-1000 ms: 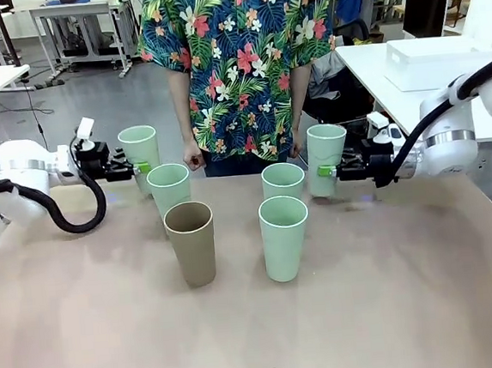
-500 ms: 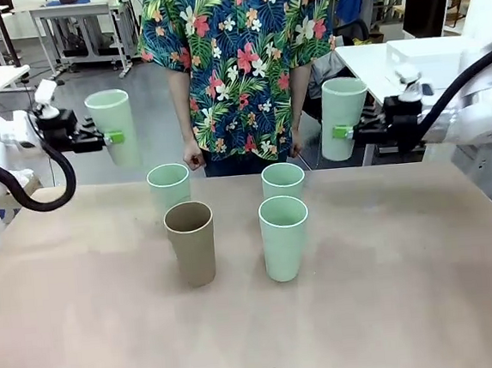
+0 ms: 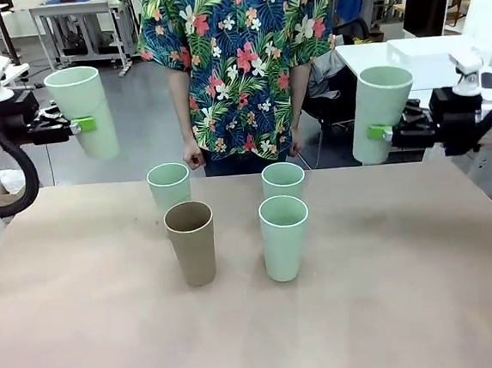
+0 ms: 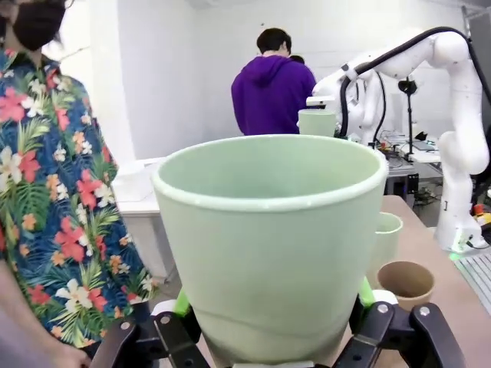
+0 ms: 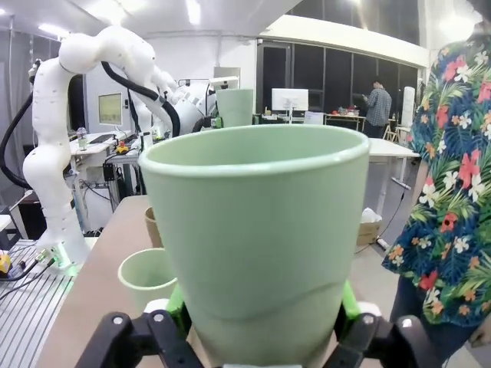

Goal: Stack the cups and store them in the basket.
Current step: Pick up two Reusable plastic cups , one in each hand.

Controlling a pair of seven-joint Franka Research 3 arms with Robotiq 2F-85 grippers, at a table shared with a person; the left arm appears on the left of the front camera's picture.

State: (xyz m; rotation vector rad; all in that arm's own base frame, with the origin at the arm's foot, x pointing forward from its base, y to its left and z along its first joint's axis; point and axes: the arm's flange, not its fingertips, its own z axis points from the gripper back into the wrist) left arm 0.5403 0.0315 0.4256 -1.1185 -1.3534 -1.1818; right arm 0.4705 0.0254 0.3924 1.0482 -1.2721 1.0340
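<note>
- The left gripper (image 3: 85,126) is clamped across the lower wall of a green cup (image 3: 82,99). It holds the cup upright, mouth up, in the air beyond the table's (image 3: 410,290) left far corner.
- The right gripper (image 3: 380,131) grips a second green cup (image 3: 380,103) the same way, low on its side. That cup is upright too, and hangs off the table's right far corner.
- Four cups stand on the table between them, all mouth up: a back left cup (image 3: 169,185), a brown cup (image 3: 191,240) just in front of it, a back right cup (image 3: 283,182), and a front green cup (image 3: 284,236).
- Every cup, held or standing, has its long axis vertical. To my eye, nesting needs no tilt, only a held base brought over an open mouth and lowered straight.
- From each gripper the standing cups lie inward and lower.
- The left arm is nearer the back left cup and the brown one. The right arm is nearer the back right cup and the front green one.
- The two pairs stand apart from each other, so I judge both arms could come in without crossing.
- A white bin that I take for the basket (image 3: 420,51) sits on a side table behind the right arm, so the right arm is the nearer one to it.
</note>
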